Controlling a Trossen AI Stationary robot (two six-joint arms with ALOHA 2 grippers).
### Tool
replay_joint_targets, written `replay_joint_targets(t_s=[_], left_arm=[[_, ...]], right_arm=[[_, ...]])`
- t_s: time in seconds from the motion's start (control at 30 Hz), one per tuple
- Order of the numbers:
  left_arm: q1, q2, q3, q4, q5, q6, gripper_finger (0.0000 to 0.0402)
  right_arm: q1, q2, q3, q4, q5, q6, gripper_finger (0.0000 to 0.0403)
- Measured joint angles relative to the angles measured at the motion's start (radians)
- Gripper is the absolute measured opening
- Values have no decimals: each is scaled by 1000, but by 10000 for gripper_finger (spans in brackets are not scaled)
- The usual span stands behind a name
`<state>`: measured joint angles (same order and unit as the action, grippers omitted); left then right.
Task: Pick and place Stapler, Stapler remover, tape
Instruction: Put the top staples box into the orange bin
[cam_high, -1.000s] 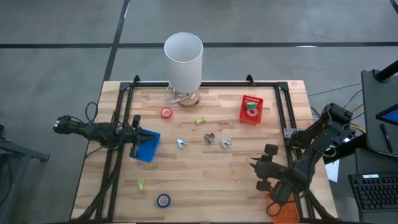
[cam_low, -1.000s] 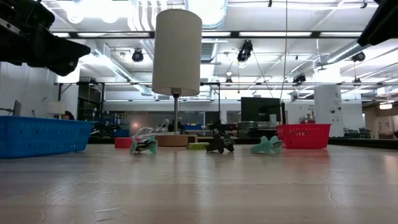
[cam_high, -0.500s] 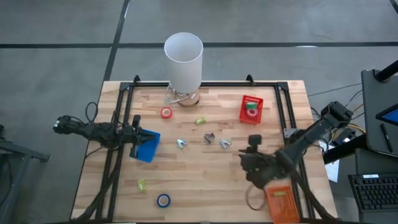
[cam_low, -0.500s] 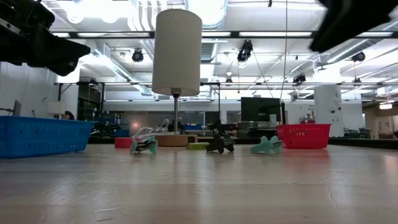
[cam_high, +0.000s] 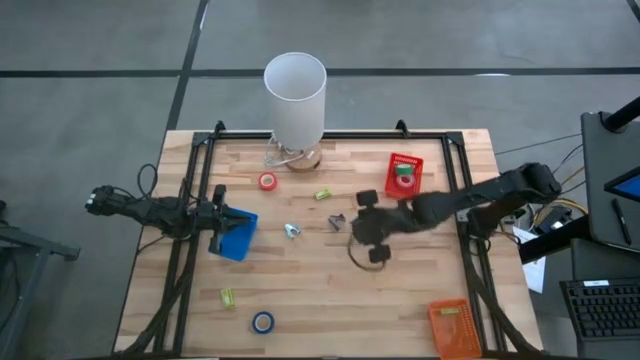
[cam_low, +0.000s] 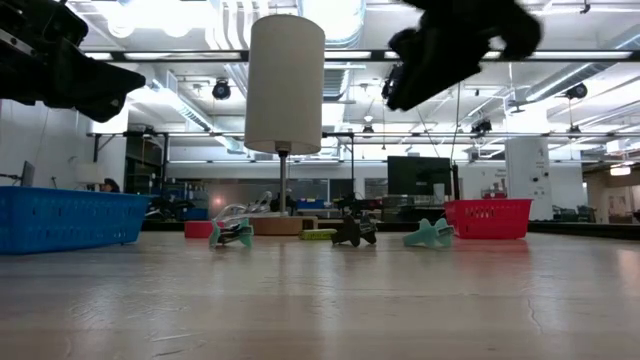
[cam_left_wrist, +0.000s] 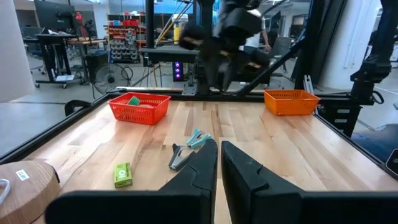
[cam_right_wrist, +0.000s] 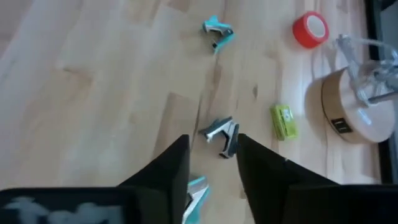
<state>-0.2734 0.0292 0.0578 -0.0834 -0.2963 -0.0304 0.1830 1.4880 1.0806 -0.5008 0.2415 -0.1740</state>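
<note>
Staple remover (cam_right_wrist: 221, 135), dark, small, apparently light and rigid, lies below the right gripper (cam_right_wrist: 211, 163), fingers spread; pinch across its narrow body.

Teal stapler remover (cam_right_wrist: 194, 194) half hidden behind right fingers (cam_right_wrist: 166, 171) — lamp base (cam_right_wrist: 353, 106) cropped

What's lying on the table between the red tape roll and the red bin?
In the high view, a small yellow-green stapler lies between the red tape roll and the red bin; otherwise bare wood.
</note>
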Motion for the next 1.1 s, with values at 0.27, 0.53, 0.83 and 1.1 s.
replay_joint_targets(t_s=[0.27, 0.53, 0.83, 1.1], left_arm=[[0, 0, 0, 0, 0, 0, 26], [0, 0, 0, 0, 0, 0, 26], [0, 1, 0, 0, 0, 0, 26], [0, 6, 0, 0, 0, 0, 26]], right_arm=[[-194, 111, 49, 119, -107, -103, 233], [-308, 280, 166, 95, -237, -169, 262], [-405, 480, 369, -90, -316, -248, 239], [-466, 581, 461, -97, -359, -286, 237]])
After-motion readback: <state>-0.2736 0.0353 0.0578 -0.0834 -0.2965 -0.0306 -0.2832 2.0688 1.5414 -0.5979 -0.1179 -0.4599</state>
